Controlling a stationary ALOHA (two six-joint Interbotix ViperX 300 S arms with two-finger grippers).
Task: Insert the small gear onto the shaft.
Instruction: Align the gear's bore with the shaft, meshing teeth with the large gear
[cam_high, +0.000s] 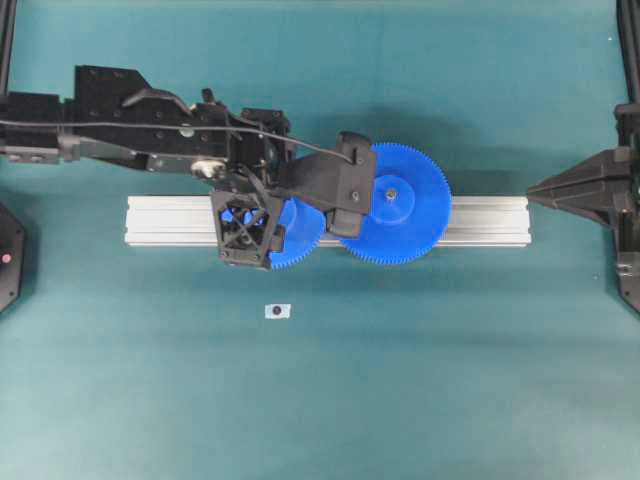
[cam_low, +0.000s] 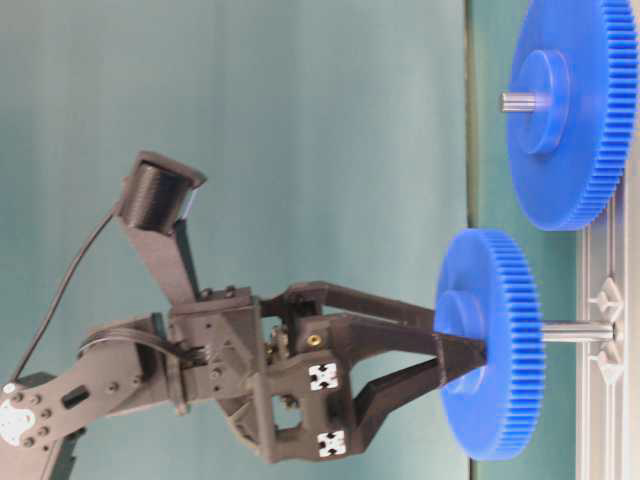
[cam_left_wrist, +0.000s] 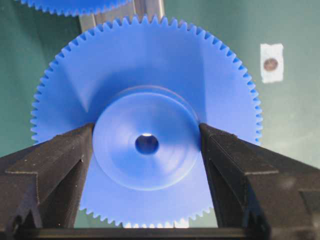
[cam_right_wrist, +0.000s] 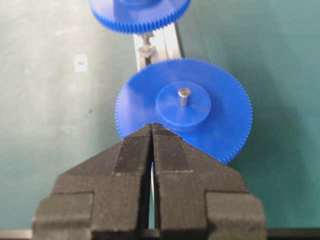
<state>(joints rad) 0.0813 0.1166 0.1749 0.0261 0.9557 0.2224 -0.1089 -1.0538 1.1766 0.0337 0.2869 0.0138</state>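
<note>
The small gear (cam_left_wrist: 145, 75) is blue, with a raised round hub and a centre hole. My left gripper (cam_left_wrist: 146, 137) is shut on the hub, one finger on each side. In the table-level view the small gear (cam_low: 492, 420) stands on edge, held by the left gripper (cam_low: 465, 352). The steel shaft (cam_low: 575, 331) from the rail meets the gear's back at its centre. No shaft tip shows past the hub. From overhead the left gripper (cam_high: 268, 222) hides most of the small gear (cam_high: 302, 238). My right gripper (cam_high: 535, 190) is shut and empty, apart at the right; the right wrist view also shows it (cam_right_wrist: 152, 126).
The larger blue gear (cam_high: 410, 225) sits on its own shaft (cam_right_wrist: 184, 93) on the aluminium rail (cam_high: 485, 220), close beside the small gear. A small white paper marker (cam_high: 278, 311) lies on the green table in front of the rail.
</note>
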